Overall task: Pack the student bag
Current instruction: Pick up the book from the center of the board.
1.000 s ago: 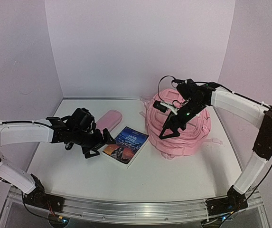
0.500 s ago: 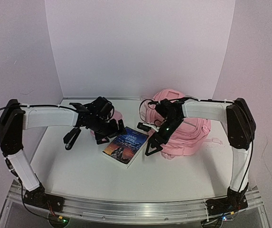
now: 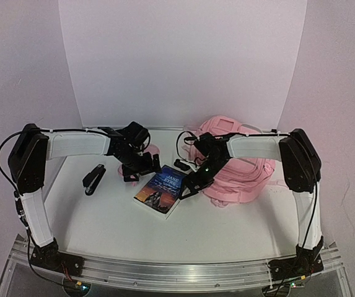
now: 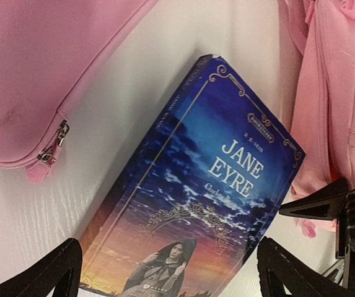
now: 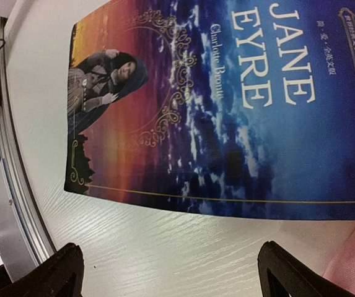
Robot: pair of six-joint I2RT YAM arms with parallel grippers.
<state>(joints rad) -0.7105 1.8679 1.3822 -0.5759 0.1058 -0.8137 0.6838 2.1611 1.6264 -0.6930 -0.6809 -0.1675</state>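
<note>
The student bag (image 3: 242,167) is a soft pink backpack slumped at the right of the table; its fabric also fills the right edge of the left wrist view (image 4: 338,93). A blue "Jane Eyre" book (image 3: 163,189) lies flat just left of it. My left gripper (image 3: 137,170) hovers open over the book's left side, with the cover (image 4: 208,198) between its fingertips. My right gripper (image 3: 188,187) stands open at the book's right edge, over bare table beside the cover (image 5: 227,105). Neither holds anything.
A pink zipped pencil case (image 3: 150,150) lies behind the left gripper, its zip pull (image 4: 50,151) near the book. A black stapler (image 3: 93,179) sits on the table to the left. The right gripper's fingers (image 4: 323,204) show beside the book. White walls enclose the table.
Both arms have swung inward to the book. The left gripper came from the left side, and the stapler now lies in plain sight. The right gripper came down off the bag.
</note>
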